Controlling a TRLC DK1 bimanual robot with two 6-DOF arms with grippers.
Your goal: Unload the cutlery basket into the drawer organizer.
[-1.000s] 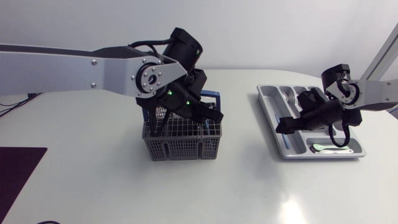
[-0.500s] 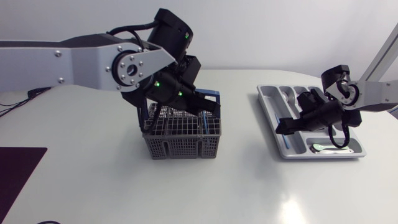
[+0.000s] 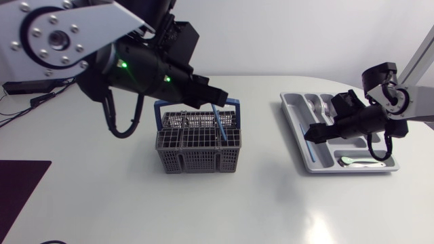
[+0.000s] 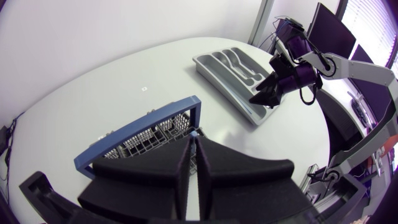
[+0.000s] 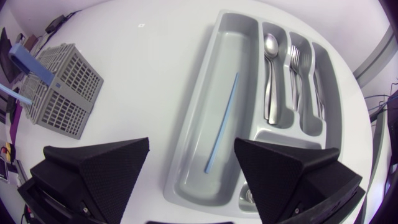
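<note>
1. White counter [image 3: 271, 203]: cutlery basket [image 3: 198, 146] mid, drawer organizer [image 3: 293, 112] well apart.
2. Left claw [image 4: 194, 140] pinched on blue straw [image 3: 217, 124], lower end in basket; right claw [image 5: 192, 142] wide over organizer.
3. Straw looks light, slippery, crushable; pinch gently near top.

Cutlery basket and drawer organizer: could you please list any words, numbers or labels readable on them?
None: the grey mesh cutlery basket with a blue handle and the grey plastic drawer organizer show no lettering.
A tiny mark on the white table is too small to read.
</note>
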